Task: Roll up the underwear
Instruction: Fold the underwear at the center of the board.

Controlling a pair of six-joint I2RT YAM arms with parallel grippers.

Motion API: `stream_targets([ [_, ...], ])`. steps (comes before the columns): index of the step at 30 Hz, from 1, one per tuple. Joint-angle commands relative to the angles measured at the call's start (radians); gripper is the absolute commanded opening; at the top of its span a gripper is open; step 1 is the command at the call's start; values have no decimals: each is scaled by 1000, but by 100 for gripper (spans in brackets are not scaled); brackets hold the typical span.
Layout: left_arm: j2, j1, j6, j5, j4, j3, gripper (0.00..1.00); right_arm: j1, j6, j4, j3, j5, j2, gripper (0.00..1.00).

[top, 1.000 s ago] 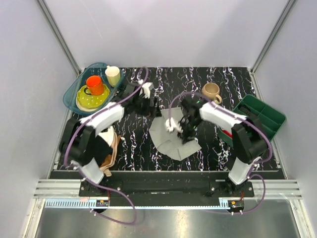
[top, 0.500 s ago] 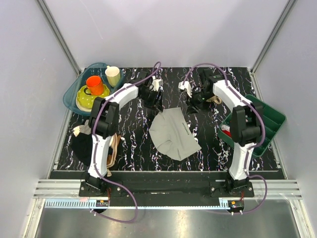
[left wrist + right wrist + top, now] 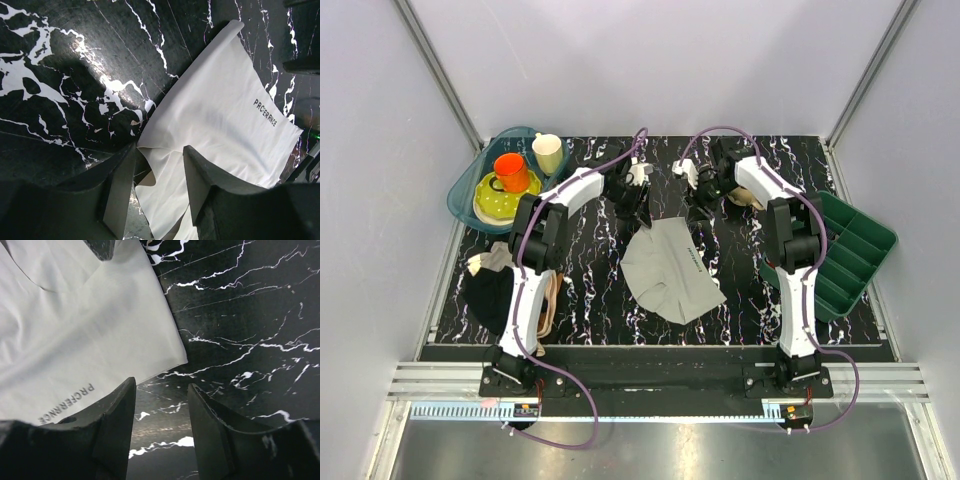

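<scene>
The underwear [image 3: 670, 268] lies flat at the middle of the table [image 3: 590, 292], and with the left fingers [image 3: 117, 195] and right fingers [image 3: 117, 432] both partly open near its far corners, I'd pinch both corners evenly, then roll tightly nearward.

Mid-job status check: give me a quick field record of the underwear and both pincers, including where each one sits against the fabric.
underwear: light grey, spread flat mid-table, not yet rolled
left pincer: open, over the far left corner, fabric edge between its fingers; contact unclear
right pincer: open, over bare table just off the far right corner
held items: none
</scene>
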State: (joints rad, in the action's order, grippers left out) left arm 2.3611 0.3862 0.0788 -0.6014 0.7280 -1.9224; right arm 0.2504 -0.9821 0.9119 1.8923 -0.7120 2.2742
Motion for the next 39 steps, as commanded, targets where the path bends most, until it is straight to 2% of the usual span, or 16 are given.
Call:
stream_targets([
  [1,21,-6,7,-20,-1,-49,48,19,-216,-16,24,32,14,54],
  [16,59,-10,12,-29,-2,-75,34,59,-270,108,232,57,179,51],
  [18,61,-10,16,-31,-2,-79,29,64,-277,119,234,56,182,46],
  [22,66,-15,24,-32,-6,-93,16,76,-312,177,261,40,194,27],
  [23,66,-15,30,-34,-10,-96,11,76,-314,185,267,37,196,19],
  [27,63,-23,38,-34,-18,-115,2,76,-308,189,291,40,188,6],
  [31,26,-29,45,-34,-39,-112,0,76,-274,165,309,43,171,1],
  [39,-103,-30,42,-49,-85,-21,0,70,-228,105,236,25,76,0],
])
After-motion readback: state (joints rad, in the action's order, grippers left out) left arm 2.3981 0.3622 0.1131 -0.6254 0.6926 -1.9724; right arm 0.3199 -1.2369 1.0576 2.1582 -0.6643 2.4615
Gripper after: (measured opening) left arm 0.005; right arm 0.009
